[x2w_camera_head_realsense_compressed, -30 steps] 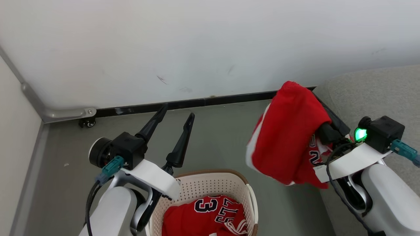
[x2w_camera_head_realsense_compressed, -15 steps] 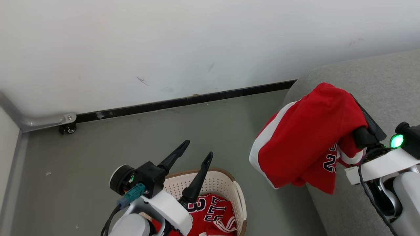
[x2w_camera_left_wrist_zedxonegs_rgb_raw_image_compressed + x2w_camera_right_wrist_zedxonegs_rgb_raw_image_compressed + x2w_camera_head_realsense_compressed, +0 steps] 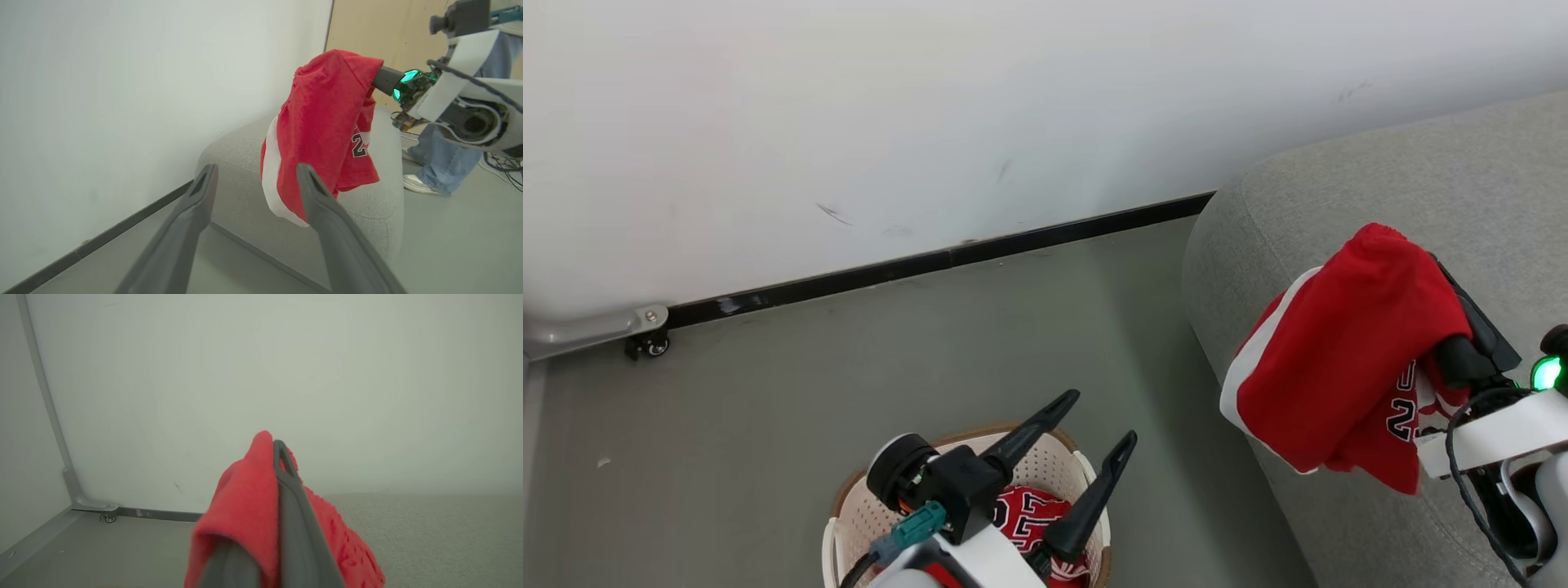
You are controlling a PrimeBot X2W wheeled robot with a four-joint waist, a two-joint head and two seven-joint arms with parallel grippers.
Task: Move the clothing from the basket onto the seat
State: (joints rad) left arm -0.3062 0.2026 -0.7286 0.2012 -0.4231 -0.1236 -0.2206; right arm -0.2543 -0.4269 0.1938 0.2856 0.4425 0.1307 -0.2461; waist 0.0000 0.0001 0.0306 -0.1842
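A grey-green floor (image 3: 849, 384) is meeting a white wall (image 3: 931, 98) at a black skirting (image 3: 931, 263). The right gripper (image 3: 281, 457) is clamping tight on a soft red sports garment with white trim and black numerals (image 3: 1339, 351), which is draping over its dark fingers (image 3: 290, 522) and hanging free. Over the last second the arm has been carrying that garment from above the floor to above the rounded corner of the large light-grey woven seat (image 3: 1339, 188), with the head camera swinging along. The release looks close, though nothing is resting on the cushion yet. The left gripper (image 3: 1099, 418) is standing fully spread and empty above the cream perforated plastic basket with a brown rim (image 3: 851, 529), where another red lettered garment (image 3: 1021, 514) is lying.
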